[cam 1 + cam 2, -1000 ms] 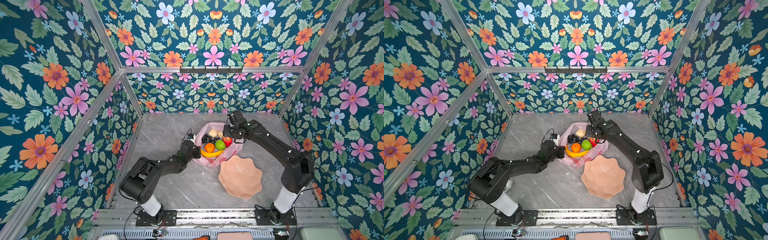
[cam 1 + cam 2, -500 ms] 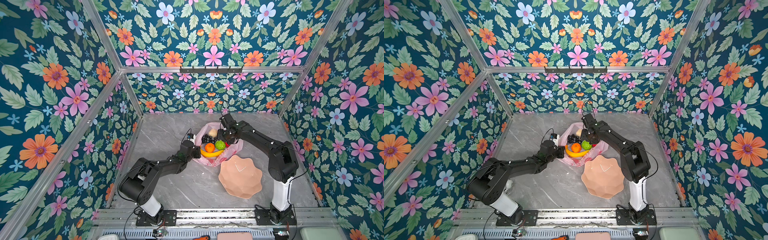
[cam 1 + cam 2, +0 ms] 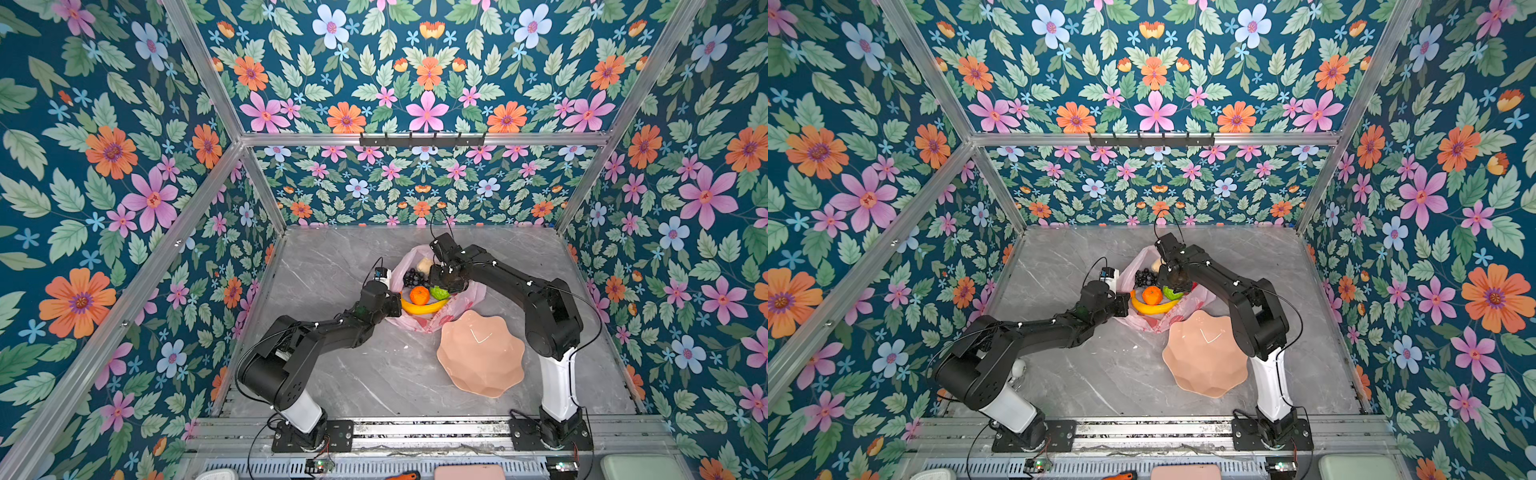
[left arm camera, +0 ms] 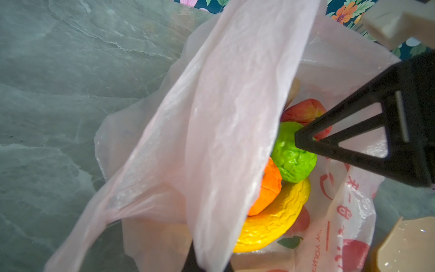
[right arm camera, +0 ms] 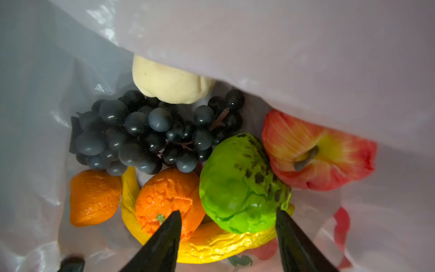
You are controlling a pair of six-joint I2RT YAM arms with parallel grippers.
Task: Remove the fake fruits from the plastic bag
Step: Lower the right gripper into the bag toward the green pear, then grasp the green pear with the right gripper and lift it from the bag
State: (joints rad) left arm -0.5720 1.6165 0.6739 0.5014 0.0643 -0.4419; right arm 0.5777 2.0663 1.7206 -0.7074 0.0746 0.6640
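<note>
In both top views the thin translucent pink plastic bag (image 3: 446, 307) lies mid-table, the peach scalloped bowl (image 3: 480, 357) at its five o'clock. My left gripper (image 3: 392, 305) stays clenched on the bag's edge at nine o'clock.

Left wrist view: the pinched film (image 4: 230, 131) drapes over the glossy plastic fruits.

Right wrist view: my right gripper (image 5: 227, 232) is spread — its tips flank the bumpy green fruit (image 5: 240, 186), grasping nothing — beside the orange (image 5: 168, 200), yellow banana (image 5: 211, 245), red apple (image 5: 317, 153) and dark grapes (image 5: 150, 134).
</note>
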